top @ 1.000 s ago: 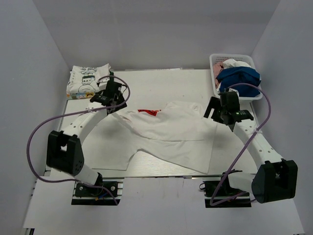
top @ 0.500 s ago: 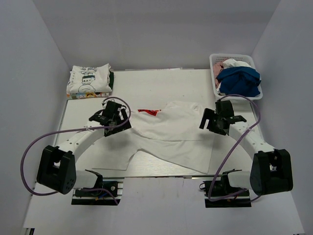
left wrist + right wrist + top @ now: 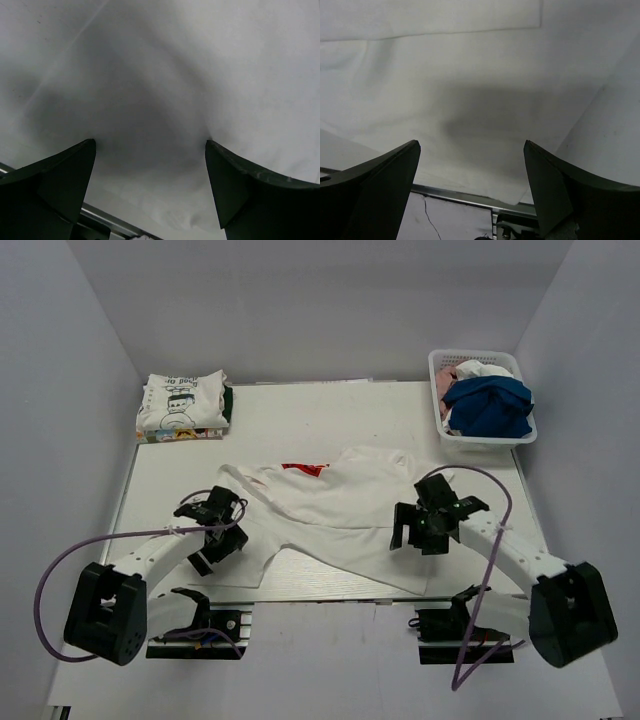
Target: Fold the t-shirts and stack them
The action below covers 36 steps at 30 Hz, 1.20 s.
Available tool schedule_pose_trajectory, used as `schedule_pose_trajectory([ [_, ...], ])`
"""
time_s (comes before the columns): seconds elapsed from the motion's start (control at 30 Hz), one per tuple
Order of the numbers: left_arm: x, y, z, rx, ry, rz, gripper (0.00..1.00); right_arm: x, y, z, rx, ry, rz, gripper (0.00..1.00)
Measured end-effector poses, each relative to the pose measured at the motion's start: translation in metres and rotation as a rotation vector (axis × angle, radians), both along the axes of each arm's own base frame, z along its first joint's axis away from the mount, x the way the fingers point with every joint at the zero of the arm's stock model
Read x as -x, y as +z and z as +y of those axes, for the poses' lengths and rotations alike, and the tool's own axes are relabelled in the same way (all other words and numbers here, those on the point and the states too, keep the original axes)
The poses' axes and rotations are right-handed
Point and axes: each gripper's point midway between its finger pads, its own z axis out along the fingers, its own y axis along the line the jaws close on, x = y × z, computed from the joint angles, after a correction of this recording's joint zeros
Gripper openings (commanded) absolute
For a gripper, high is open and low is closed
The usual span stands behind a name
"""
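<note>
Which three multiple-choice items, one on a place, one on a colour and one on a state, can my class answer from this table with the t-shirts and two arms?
1. Where do the folded printed t-shirts lie?
A. the far left corner of the table
B. the near right corner
C. the middle

2. What colour is the biggest garment in the white basket?
A. red
B. green
C. blue

3. How do the left gripper and the right gripper stand over the spread white t-shirt?
A. both shut on cloth
B. both open, holding nothing
C. only the left open

Answers:
1 A: the stack sits by the far left edge.
2 C: a blue t-shirt fills the basket's top.
3 B: each wrist view shows fingers wide apart with nothing pinched.
</note>
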Motion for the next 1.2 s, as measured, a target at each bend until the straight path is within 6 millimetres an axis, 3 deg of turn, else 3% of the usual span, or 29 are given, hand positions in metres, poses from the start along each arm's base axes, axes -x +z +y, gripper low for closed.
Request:
schedule_pose_trajectory([
  [0.13,-0.008,-0.006,-0.004,0.01,-0.007,-0.019,1.0,-0.005,-0.029,0.004,0.038,-0.013,0.095,0.9],
  [0.17,-0.011,-0.006,-0.004,0.009,-0.015,-0.021,1.0,-0.013,-0.028,0.008,0.037,-0.025,0.105,0.9],
  [0.27,-0.021,-0.007,-0.004,-0.006,-0.032,-0.022,1.0,-0.041,-0.029,0.015,0.045,-0.072,0.103,0.9],
  [0.37,-0.046,-0.007,-0.008,-0.016,-0.042,-0.034,1.0,-0.072,-0.03,0.014,0.071,-0.146,0.098,0.88],
  [0.63,-0.124,-0.002,-0.019,-0.005,-0.097,-0.087,1.0,-0.161,-0.026,-0.018,0.138,-0.318,0.007,0.88],
  [0.73,-0.137,0.003,-0.025,0.021,-0.111,-0.13,1.0,-0.185,-0.015,-0.023,0.141,-0.322,-0.058,0.9],
  [0.83,-0.122,0.006,-0.025,0.051,-0.114,-0.151,1.0,-0.187,-0.001,-0.02,0.128,-0.297,-0.114,0.9],
  [1.0,-0.073,0.017,-0.01,0.049,-0.055,-0.158,1.0,-0.159,0.024,-0.022,0.087,-0.272,-0.194,0.9],
  [1.1,-0.058,0.021,0.001,0.027,-0.005,-0.182,1.0,-0.136,0.021,-0.027,0.081,-0.267,-0.191,0.9],
  [1.2,-0.046,0.016,0.012,0.0,0.039,-0.188,1.0,-0.116,0.005,-0.03,0.087,-0.255,-0.143,0.9],
])
